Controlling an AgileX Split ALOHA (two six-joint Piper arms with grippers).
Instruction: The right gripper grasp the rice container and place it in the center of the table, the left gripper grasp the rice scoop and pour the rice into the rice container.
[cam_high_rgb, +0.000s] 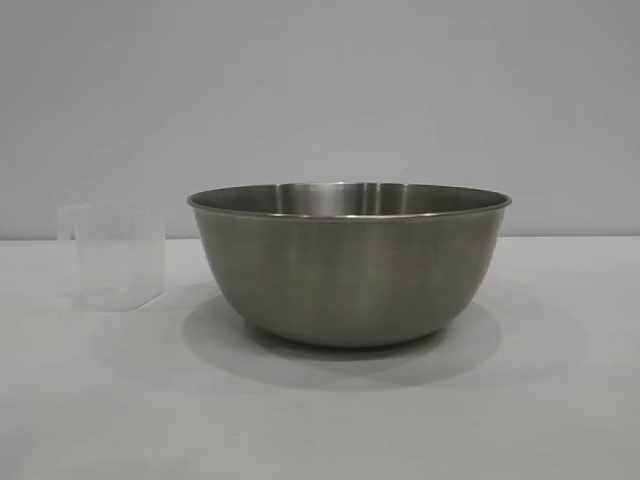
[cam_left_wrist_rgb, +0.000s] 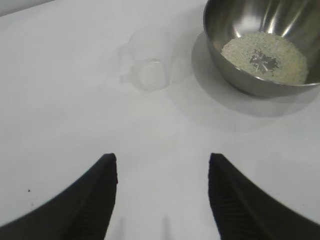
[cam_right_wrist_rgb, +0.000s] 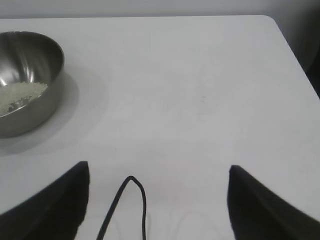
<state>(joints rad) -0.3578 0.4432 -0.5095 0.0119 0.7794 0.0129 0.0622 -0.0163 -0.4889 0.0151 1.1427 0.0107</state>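
Observation:
The steel rice container (cam_high_rgb: 348, 265) stands upright on the white table (cam_high_rgb: 560, 400), near the middle. It also shows in the left wrist view (cam_left_wrist_rgb: 260, 80) and the right wrist view (cam_right_wrist_rgb: 35, 100). A flat heap of rice (cam_left_wrist_rgb: 265, 57) lies on its bottom, with a bare spot in the middle. The clear rice scoop (cam_high_rgb: 112, 256) stands upright and empty on the table beside the container, apart from it; it also shows in the left wrist view (cam_left_wrist_rgb: 147, 67). My left gripper (cam_left_wrist_rgb: 162, 162) is open and empty, well back from the scoop. My right gripper (cam_right_wrist_rgb: 157, 172) is open and empty, away from the container.
A thin black cable loop (cam_right_wrist_rgb: 131, 200) hangs between the right gripper's fingers. The table's far edge and rounded corner (cam_right_wrist_rgb: 272, 22) show in the right wrist view. A plain grey wall stands behind the table.

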